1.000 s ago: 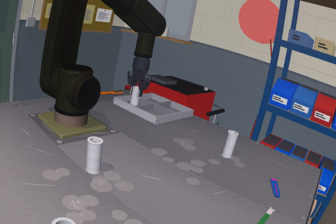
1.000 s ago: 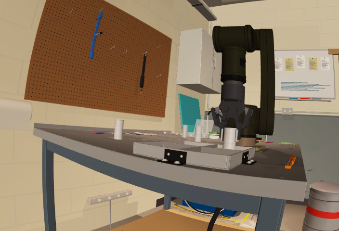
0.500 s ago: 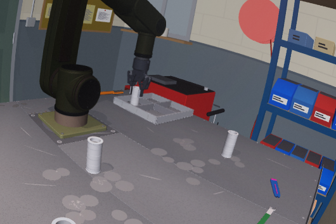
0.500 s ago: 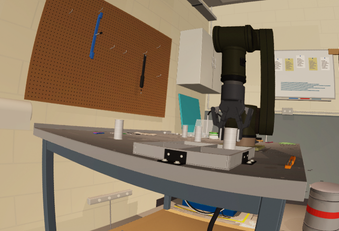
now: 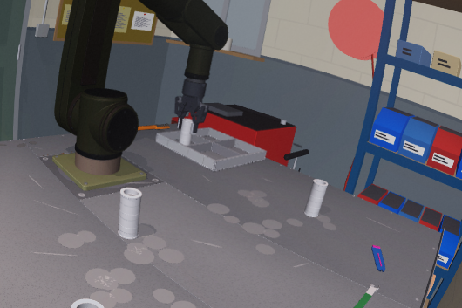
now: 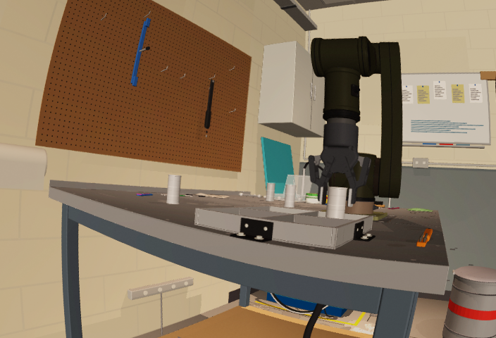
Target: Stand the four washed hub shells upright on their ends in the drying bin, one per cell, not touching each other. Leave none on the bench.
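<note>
A white hub shell [image 5: 185, 131] [image 6: 336, 202] stands upright in the corner cell of the grey drying bin [image 5: 211, 147] [image 6: 284, 224] nearest the arm's base. Three more shells are on the bench: one upright in front of the base [image 5: 129, 213] [image 6: 290, 195], one upright toward the right edge [image 5: 316, 197] [image 6: 173, 189], and one at the near edge, where only its rim [image 5: 87, 303] shows. My gripper [image 5: 188, 121] [image 6: 337, 187] is just above the shell in the bin, straddling its top; it is open and holds nothing.
A red tool chest [image 5: 255, 128] stands behind the bin and a blue shelving rack [image 5: 409, 104] to the right. A blue and pink marker [image 5: 378, 258] and a green tool [image 5: 365, 296] lie near the bench's right edge. An orange tool [image 6: 424, 237] lies beside the bin.
</note>
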Action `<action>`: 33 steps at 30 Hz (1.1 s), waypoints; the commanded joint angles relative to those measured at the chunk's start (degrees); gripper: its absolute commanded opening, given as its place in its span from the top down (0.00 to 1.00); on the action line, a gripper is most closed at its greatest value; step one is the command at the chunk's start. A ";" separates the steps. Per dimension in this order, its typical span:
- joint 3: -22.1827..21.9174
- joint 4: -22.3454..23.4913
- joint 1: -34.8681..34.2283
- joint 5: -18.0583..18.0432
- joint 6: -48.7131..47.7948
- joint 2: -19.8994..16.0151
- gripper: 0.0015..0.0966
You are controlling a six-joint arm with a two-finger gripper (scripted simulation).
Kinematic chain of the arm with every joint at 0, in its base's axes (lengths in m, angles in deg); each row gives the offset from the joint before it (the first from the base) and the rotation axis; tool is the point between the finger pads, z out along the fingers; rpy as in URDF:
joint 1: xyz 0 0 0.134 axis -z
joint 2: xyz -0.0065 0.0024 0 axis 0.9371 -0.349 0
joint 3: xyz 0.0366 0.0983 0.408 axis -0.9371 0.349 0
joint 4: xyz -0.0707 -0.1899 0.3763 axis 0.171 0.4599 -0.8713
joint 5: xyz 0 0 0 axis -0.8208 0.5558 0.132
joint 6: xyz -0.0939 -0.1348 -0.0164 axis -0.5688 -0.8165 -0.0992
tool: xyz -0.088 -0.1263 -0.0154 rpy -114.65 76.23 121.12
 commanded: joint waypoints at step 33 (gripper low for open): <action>-9.53 0.00 0.00 13.26 0.00 3.79 0.35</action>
